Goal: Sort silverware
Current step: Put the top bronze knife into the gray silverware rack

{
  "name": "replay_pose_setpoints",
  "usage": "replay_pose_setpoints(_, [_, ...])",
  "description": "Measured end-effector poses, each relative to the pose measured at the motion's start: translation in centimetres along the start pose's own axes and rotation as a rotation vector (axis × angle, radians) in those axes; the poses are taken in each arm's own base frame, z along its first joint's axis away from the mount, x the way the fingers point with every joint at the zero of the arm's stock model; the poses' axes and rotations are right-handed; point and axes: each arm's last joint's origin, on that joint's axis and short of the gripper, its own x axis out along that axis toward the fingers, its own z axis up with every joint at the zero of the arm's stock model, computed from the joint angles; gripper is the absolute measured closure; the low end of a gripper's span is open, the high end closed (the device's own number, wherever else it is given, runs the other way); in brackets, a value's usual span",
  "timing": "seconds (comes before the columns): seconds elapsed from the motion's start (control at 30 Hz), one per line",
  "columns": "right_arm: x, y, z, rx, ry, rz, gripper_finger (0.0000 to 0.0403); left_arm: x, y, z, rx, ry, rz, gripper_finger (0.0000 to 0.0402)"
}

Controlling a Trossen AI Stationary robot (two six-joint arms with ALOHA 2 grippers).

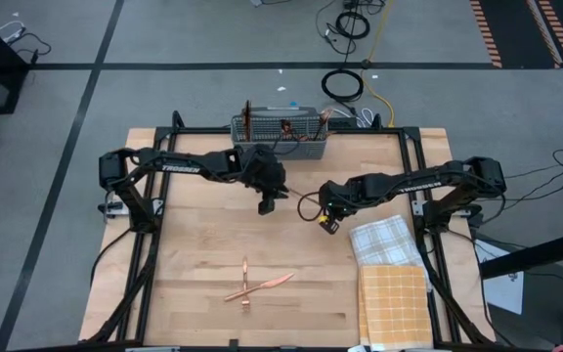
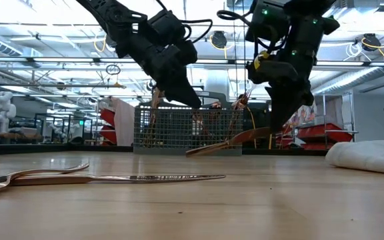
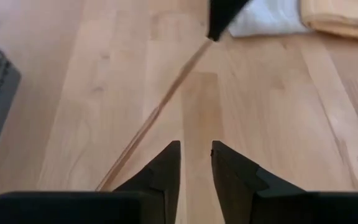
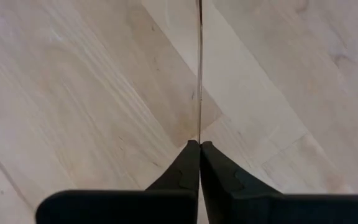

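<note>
The silverware is in 3 places. 1 thin copper piece (image 2: 229, 141) hangs above the table, clamped by one end between the closed fingers of the right gripper (image 1: 329, 224); in the low view it tilts down toward 8 o'clock and does not touch the wood. In the right wrist view we see this piece (image 4: 199, 74) edge-on, going straight out from the fingertips. 2 more pieces (image 1: 255, 285) lie crossed on the table (image 1: 194, 254) at about 6 o'clock from the centre in the high view. Other pieces (image 1: 247, 119) stand upright in the grey mesh caddy (image 1: 277, 134) at 12 o'clock.

The left gripper (image 1: 267, 204) hovers just beside the held piece, at 9 o'clock from the right gripper, fingers (image 3: 166, 165) a little apart around nothing. 2 checked cloths (image 1: 389, 269) lie at 4 o'clock.
</note>
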Motion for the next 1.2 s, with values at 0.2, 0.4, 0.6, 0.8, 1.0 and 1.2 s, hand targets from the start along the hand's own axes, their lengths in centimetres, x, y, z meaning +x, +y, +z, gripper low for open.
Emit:
replay_pose_setpoints(0.2, [-0.1, 0.7, -0.5, -0.052, 0.004, 0.011, 0.0403, 0.1, -0.1, -0.2, 0.041, 0.014, -0.021, 0.0256])
replay_pose_setpoints(0.4, [-0.2, 1.5, -1.0, -0.085, -0.003, 0.033, 0.0403, 1.1, -0.1, -0.5, 0.062, 0.027, -0.031, 0.0219])
replay_pose_setpoints(0.6, [-0.3, 2.1, -0.9, -0.078, -0.02, 0.075, 0.0403, 3.0, -0.7, -1.2, 0.071, 0.069, -0.05, 0.0217])
replay_pose_setpoints(0.8, [-0.4, 2.3, -1.0, -0.084, -0.016, 0.084, 0.0403, 4.2, -1.0, -0.8, 0.103, 0.072, -0.054, 0.0217])
replay_pose_setpoints(1.0, [-0.4, 2.7, -0.7, -0.085, -0.058, 0.118, 0.0403, 6.1, -1.3, -0.4, 0.089, 0.079, -0.1, 0.0217])
replay_pose_setpoints(1.2, [-0.4, 2.8, -0.7, -0.086, -0.066, 0.124, 0.0403, 8.1, -1.4, -0.2, 0.086, 0.113, -0.126, 0.0217])
